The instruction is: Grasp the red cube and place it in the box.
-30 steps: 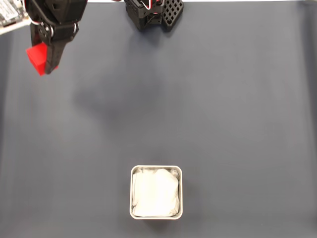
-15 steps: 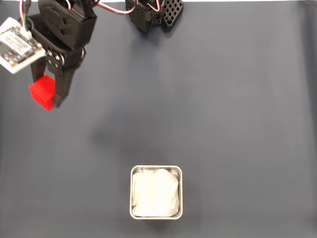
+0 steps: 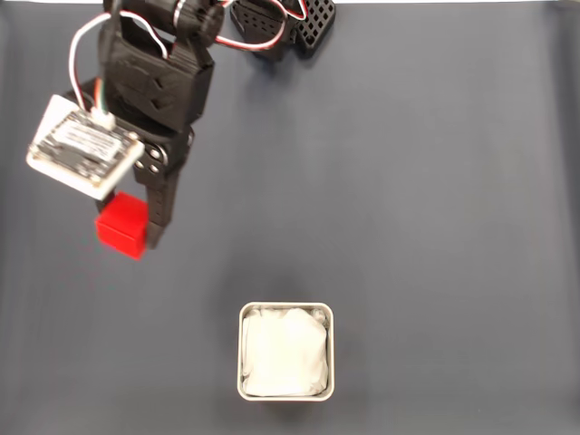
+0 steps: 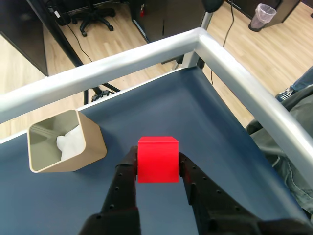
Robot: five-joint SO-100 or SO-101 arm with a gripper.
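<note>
The red cube (image 3: 121, 226) (image 4: 157, 159) hangs above the dark blue mat, pinched between the two black fingers of my gripper (image 3: 132, 234) (image 4: 156, 162), which is shut on it. In the fixed view the cube is at the left, up and to the left of the box (image 3: 285, 309). That box has a pale grey rim and white paper inside. In the wrist view the box (image 4: 93, 139) stands at the left, ahead of the held cube, with the paper showing in its open top.
The arm's black base (image 3: 281, 23) sits at the top edge of the fixed view. A small circuit board (image 3: 83, 147) rides on the gripper. A silver rail (image 4: 234, 73) borders the table; beyond it are wooden floor and chairs.
The gripper has carried the red cube from the upper left corner downward and rightward, closer to the box. It has stayed shut on the cube throughout.
</note>
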